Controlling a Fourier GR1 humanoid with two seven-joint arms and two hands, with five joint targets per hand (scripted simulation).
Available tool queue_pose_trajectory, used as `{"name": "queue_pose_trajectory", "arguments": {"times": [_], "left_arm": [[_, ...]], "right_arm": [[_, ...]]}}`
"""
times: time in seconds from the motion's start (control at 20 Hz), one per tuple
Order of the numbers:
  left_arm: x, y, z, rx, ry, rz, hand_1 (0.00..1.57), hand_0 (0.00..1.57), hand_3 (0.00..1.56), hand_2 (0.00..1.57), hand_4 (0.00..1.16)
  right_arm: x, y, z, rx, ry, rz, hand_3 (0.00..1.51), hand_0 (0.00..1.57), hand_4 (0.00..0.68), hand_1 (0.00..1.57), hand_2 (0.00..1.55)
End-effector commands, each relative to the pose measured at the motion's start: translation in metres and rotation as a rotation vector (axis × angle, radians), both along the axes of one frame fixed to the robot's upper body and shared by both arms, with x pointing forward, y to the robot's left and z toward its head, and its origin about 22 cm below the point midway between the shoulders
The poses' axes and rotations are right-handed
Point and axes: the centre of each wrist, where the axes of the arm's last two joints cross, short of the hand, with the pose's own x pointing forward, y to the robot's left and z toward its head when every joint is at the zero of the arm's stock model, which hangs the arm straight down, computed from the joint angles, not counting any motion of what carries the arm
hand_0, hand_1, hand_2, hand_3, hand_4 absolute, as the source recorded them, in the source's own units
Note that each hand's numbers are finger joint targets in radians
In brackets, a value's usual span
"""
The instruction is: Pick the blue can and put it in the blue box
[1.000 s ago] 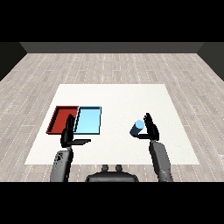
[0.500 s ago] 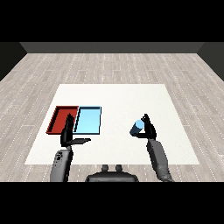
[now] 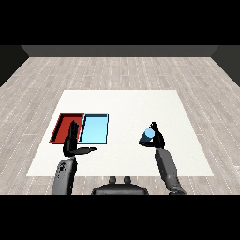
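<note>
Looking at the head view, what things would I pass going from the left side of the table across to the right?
red tray → left hand → light blue tray → blue can → right hand, its fingers straight and open beside the can.

Right hand (image 3: 157,139) closed in on blue can (image 3: 147,135) over last second: fingers, spread straight and upright beside can before, now stand right against it. Can still upright, top end facing viewer as pale blue disc. Right forearm swung inward, hand shifted slightly left. Can still at earlier spot on white table (image 3: 126,103).
</note>
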Motion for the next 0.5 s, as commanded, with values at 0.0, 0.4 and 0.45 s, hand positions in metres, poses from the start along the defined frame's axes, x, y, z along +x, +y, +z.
{"name": "queue_pose_trajectory", "arguments": {"times": [0.0, 0.4, 0.45], "left_arm": [[-0.011, 0.014, -0.004, -0.041, 0.010, -0.011, 0.00, 0.00, 0.00, 0.00, 0.00], [-0.017, 0.005, -0.024, -0.026, -0.003, -0.001, 0.00, 0.00, 0.00, 0.00, 0.00], [0.007, -0.013, -0.005, -0.016, -0.017, 0.010, 0.00, 0.00, 0.00, 0.00, 0.00]], "right_arm": [[0.007, 0.004, -0.013, 0.023, -0.002, 0.012, 0.00, 0.00, 0.000, 0.00, 0.00], [0.024, 0.031, -0.003, -0.010, 0.019, 0.004, 0.00, 0.00, 0.000, 0.00, 0.00], [0.017, 0.015, -0.007, -0.006, 0.041, 0.001, 0.00, 0.00, 0.000, 0.00, 0.00]]}}
